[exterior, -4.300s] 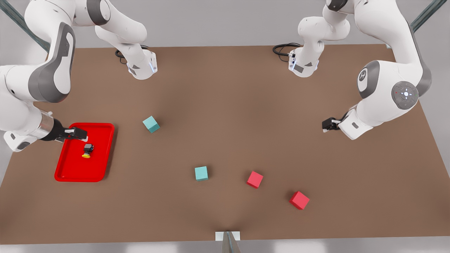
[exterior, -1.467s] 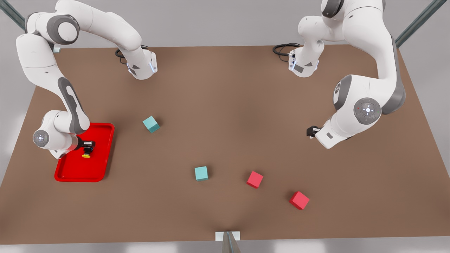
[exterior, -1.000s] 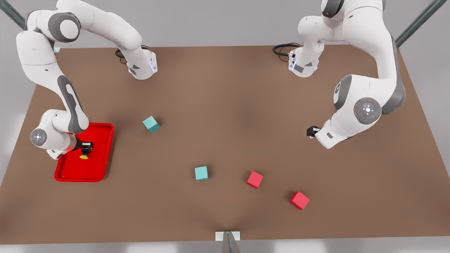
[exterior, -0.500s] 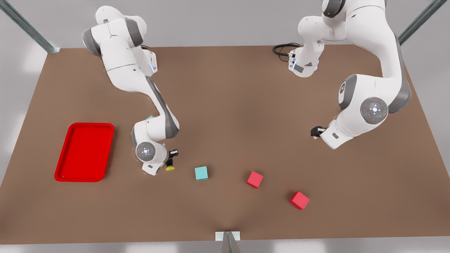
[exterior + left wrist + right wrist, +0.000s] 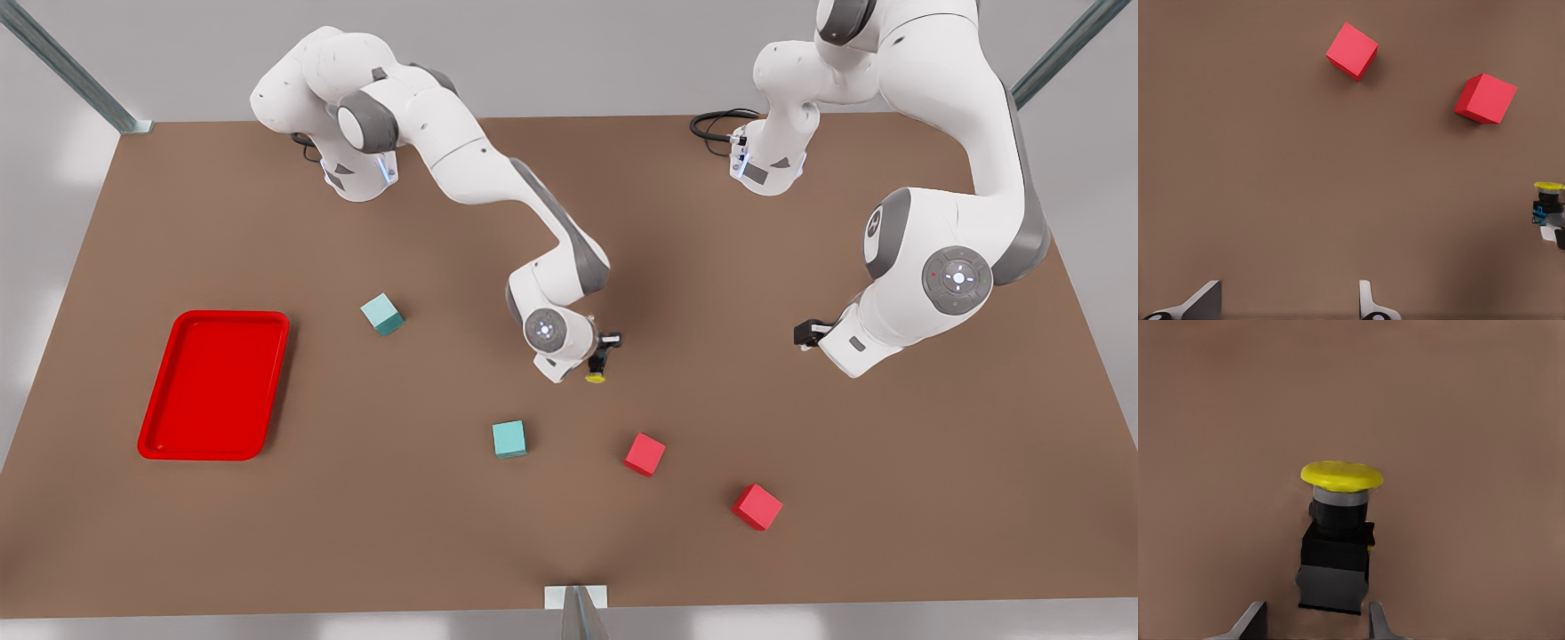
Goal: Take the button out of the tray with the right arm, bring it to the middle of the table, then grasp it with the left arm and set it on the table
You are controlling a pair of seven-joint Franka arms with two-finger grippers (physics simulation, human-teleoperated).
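From the front view, the right gripper (image 5: 608,341) holds the button (image 5: 597,366) above the middle of the table (image 5: 267,533), yellow cap down, well apart from the red tray (image 5: 213,384). The left gripper (image 5: 807,333) waits on the front view's right side. Its own wrist view shows its fingers (image 5: 1201,301) spread wide — two red cubes (image 5: 1352,51) lie beyond. On the right wrist view, the fingers (image 5: 1248,623) are clamped on the button's (image 5: 1337,540) dark body.

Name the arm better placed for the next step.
Left. The right gripper already holds the button mid-table; the left gripper waits nearby, jaws open, with the button in its wrist view.
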